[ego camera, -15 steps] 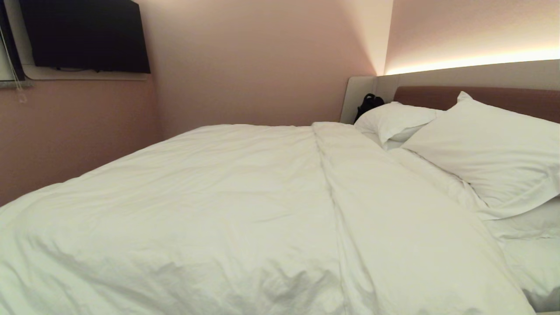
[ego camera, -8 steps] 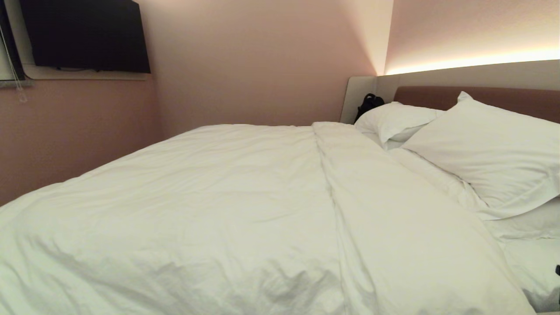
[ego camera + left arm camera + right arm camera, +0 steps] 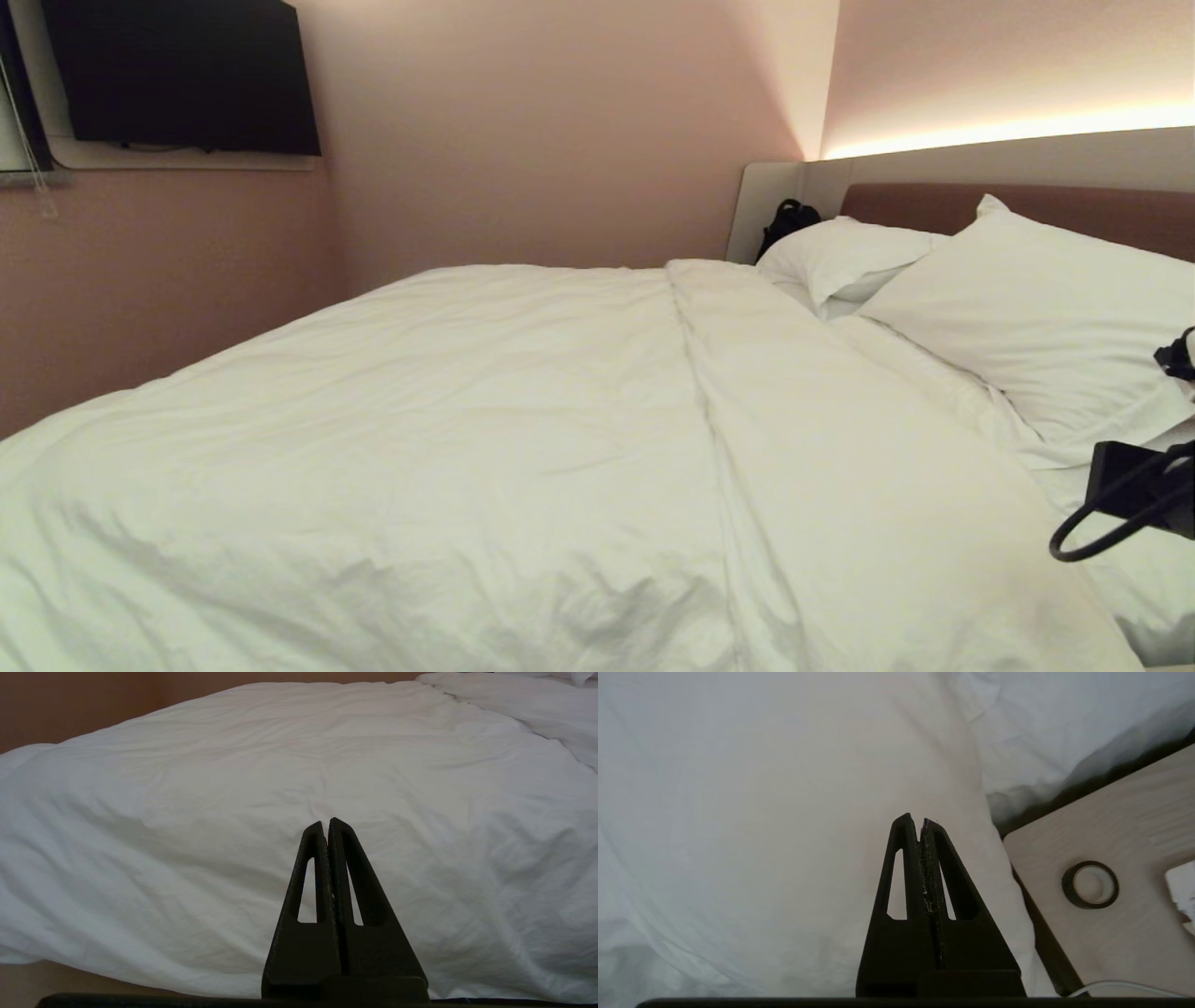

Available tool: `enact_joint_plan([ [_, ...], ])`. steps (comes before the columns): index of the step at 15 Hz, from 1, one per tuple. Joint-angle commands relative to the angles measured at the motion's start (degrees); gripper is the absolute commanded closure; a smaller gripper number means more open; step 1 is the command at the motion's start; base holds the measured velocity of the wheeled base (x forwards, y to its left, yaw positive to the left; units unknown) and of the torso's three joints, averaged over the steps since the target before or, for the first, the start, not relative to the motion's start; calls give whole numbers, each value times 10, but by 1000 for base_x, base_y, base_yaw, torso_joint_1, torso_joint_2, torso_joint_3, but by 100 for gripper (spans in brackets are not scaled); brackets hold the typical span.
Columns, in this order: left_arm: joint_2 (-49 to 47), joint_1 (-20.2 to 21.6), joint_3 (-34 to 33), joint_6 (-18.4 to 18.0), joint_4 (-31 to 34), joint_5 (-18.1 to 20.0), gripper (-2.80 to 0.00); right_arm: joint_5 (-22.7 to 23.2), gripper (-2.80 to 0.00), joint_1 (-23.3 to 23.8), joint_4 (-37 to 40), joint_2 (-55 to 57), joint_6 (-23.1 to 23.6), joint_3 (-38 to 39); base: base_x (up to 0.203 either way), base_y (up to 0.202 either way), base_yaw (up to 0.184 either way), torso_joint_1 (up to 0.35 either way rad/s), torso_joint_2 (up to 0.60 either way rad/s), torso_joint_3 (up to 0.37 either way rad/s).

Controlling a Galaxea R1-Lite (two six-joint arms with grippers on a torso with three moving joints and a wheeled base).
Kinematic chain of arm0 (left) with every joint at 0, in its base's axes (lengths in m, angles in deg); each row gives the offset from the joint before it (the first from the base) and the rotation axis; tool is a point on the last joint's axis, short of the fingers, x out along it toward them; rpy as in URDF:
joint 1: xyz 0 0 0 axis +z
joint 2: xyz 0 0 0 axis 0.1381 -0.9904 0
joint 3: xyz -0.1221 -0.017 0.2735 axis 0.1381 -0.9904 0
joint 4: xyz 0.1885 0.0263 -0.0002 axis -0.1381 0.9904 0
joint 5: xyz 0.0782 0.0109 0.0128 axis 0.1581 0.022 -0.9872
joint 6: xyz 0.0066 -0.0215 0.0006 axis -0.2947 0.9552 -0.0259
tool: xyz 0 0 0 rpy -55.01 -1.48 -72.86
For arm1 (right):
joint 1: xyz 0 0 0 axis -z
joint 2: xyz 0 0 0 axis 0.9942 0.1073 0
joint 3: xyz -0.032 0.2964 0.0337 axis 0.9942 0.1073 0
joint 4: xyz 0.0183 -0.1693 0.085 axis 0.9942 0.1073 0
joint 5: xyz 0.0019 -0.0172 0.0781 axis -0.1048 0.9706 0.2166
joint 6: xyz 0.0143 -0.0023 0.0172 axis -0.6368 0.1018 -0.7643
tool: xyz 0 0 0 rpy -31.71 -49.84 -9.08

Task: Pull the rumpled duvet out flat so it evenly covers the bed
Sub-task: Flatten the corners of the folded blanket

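**Black fingers pressed together, nothing held yet**

Black plastic jaws of the right gripper (image 3: 921, 820) are pressing together, holding nothing, and pointing down at white bedding near the bedside table (image 3: 1111, 826). The left gripper (image 3: 325, 823) is waiting with its jaws also together, empty, aimed level at the near side of the duvet (image 3: 523, 439).

The duvet is covering most of the bed (image 3: 1018, 201), but its top part is lying folded back in a long ridge (image 3: 709, 373) short of the pillows (image 3: 1036, 327). To do the step well, I think the right jaws need to spread first, then pinch only the thick edge, not the thin sheet under it, and pull slowly toward the headboard.

The near pillow is lying close to the path. A tape ring (image 3: 1090, 885) and a white cable (image 3: 1120, 985) are lying on the table. A dark screen (image 3: 182, 75) is hanging on the wall.
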Motion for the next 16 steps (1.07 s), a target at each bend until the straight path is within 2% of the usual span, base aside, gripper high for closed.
enact_joint_plan([
  [1, 0, 0, 0, 0, 0, 0, 0, 78, 0, 22, -3, 53, 5, -4, 0, 0, 0, 0, 0, 0],
  [9, 0, 0, 0, 0, 0, 0, 0, 78, 0, 49, -28, 93, 26, 6, 0, 0, 0, 0, 0, 0],
  [16, 0, 0, 0, 0, 0, 0, 0, 73, 0, 50, -30, 67, 42, 97, 0, 0, 0, 0, 0, 0],
])
